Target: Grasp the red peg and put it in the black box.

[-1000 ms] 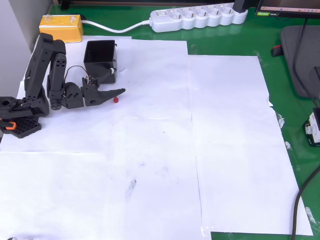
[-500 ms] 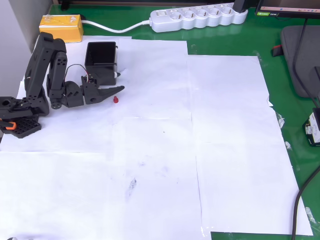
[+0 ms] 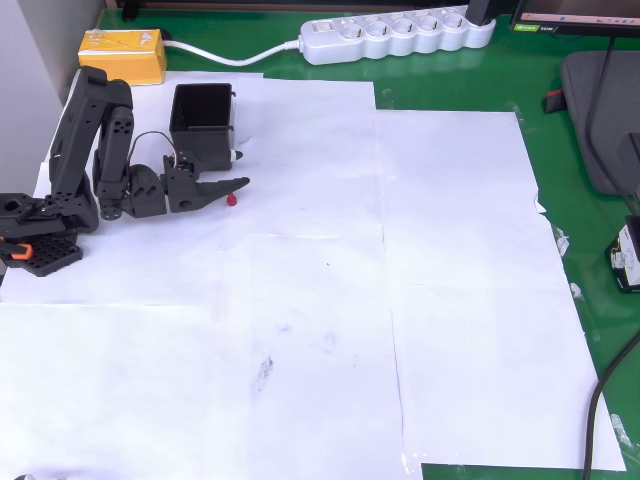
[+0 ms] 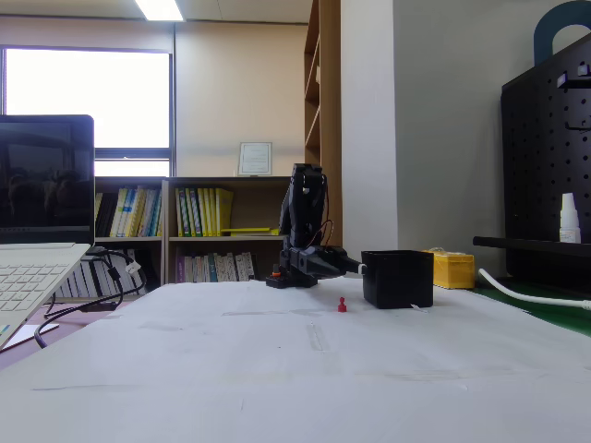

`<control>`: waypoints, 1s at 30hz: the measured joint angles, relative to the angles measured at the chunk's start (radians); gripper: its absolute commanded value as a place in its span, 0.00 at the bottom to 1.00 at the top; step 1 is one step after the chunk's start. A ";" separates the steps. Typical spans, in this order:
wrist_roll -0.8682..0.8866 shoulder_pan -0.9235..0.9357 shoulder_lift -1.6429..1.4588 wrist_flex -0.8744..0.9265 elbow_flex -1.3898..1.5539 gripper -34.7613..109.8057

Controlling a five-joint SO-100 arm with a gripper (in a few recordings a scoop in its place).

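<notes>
The tiny red peg (image 3: 231, 198) stands upright on the white paper, also seen in the fixed view (image 4: 342, 305). My black gripper (image 3: 242, 168) is open, low over the paper. Its lower finger (image 3: 238, 183) ends just above the peg in the overhead view, and I cannot tell whether they touch. The upper, white-tipped finger lies along the black box's (image 3: 210, 145) front wall, its tip at the right corner. Nothing sits between the fingers. In the fixed view the gripper (image 4: 355, 268) reaches toward the black box (image 4: 397, 279), with the peg on the paper in front of it.
A yellow block (image 3: 123, 54) lies behind the arm, and a white power strip (image 3: 395, 35) runs along the back edge. The arm's base (image 3: 40, 225) sits at the left edge. A laptop (image 4: 42, 249) stands at the left in the fixed view.
The gripper swung slightly toward the box half a second ago and has come back beside the peg. The peg has stayed put, but the box has shifted slightly toward the front.
</notes>
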State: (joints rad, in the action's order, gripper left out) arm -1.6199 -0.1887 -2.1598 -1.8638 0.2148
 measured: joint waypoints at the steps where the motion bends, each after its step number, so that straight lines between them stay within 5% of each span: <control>1: 0.000 0.009 0.000 0.000 0.000 0.39; 30: 0.000 0.029 0.000 0.005 -0.006 0.43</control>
State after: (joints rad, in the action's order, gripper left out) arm -1.6199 -0.1595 -2.1598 -1.8592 0.2086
